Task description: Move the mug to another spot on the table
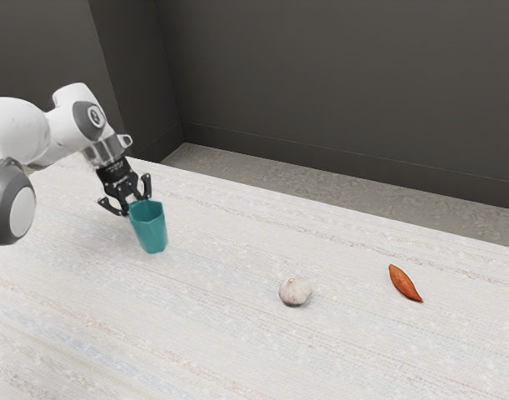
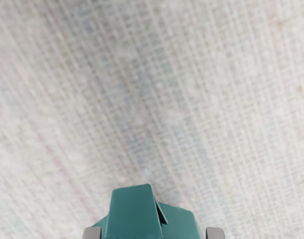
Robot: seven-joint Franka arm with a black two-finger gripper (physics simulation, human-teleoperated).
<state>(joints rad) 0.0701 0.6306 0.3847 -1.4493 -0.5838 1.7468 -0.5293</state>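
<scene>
Tool (image 1: 131, 202) clamped on the teal mug (image 1: 149, 227) at its rim
The mug hangs tilted over the counter (image 1: 237, 342) at the exterior view's left, seemingly lifted just clear so it can travel elsewhere.

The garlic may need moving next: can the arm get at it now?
Probably not yet: the pincer is shut on the mug. Otherwise the way looks free, with nothing on the table between it and the garlic.
</scene>
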